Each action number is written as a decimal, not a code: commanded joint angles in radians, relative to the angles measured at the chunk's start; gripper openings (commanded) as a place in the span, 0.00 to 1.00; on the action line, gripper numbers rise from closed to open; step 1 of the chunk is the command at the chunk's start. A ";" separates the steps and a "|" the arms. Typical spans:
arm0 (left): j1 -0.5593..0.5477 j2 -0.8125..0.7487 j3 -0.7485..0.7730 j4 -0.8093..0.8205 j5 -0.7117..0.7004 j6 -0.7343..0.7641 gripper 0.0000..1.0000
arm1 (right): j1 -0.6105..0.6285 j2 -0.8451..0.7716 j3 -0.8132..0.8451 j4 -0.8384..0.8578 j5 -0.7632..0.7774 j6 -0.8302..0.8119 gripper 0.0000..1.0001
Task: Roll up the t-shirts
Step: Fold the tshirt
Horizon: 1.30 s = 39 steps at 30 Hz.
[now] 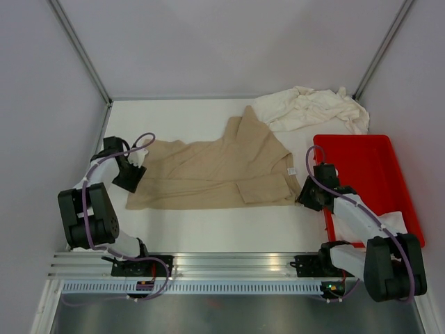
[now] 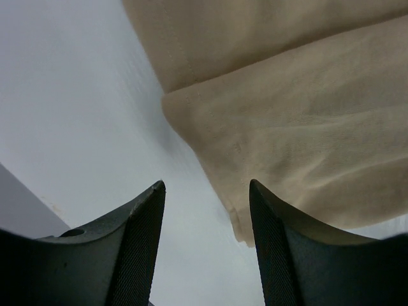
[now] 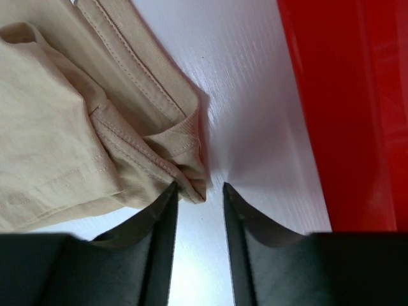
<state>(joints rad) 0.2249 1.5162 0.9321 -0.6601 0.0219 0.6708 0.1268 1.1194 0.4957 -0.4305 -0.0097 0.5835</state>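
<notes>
So far: nothing is rolled. The tan t-shirt (image 1: 215, 170) lies flat and only partly folded in on itself, which I judge to be preparation at most.
Left to do: roll the tan one from one end, then deal with the cream-white t-shirts (image 1: 313, 108), which sit in an unsorted heap.
Tan shirt, place: in the middle of the table (image 1: 174, 118), stretching from 9 o'clock to 3 o'clock, with the collar end towards 3.
Tan shirt, look: soft matte cotton with shallow wrinkles. The long edges are doubled over and one flap pokes up towards 12 o'clock. A small white neck label (image 1: 292, 171) shows at the 3 o'clock end.
Cream heap, place: at 1 o'clock by the back corner, crumpled. It meets the tan flap, but I cannot tell whether they touch.
Tray: the red tray (image 1: 375, 167) sits at 3 to 4 o'clock, just beside the collar end.
Pincer, left: the left gripper (image 1: 131, 177) is at the shirt's 9 o'clock edge. Its fingers are partly open with nothing between them, and the hem corner is just beside one finger.
Pincer, right: the right gripper (image 1: 309, 195) is at the 3 o'clock edge, between collar and tray. Its fingers are narrowly parted and hold nothing, with the ribbed collar corner right at one fingertip.
</notes>
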 commanded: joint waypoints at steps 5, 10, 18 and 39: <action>0.007 0.085 -0.108 0.097 -0.014 -0.077 0.59 | -0.004 0.020 -0.025 0.072 -0.021 0.029 0.12; 0.007 0.095 -0.130 0.108 0.016 -0.079 0.36 | -0.006 -0.006 -0.014 0.039 -0.013 0.027 0.00; 0.010 -0.003 -0.154 0.077 0.026 -0.010 0.02 | -0.004 -0.144 0.044 -0.092 0.042 0.048 0.00; 0.042 -0.297 -0.222 -0.205 0.021 0.199 0.02 | 0.004 -0.360 0.151 -0.454 0.069 0.135 0.00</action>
<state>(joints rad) 0.2562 1.2575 0.7368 -0.8078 0.0586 0.7853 0.1280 0.7990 0.5915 -0.7708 0.0029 0.7036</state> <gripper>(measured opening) 0.034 0.004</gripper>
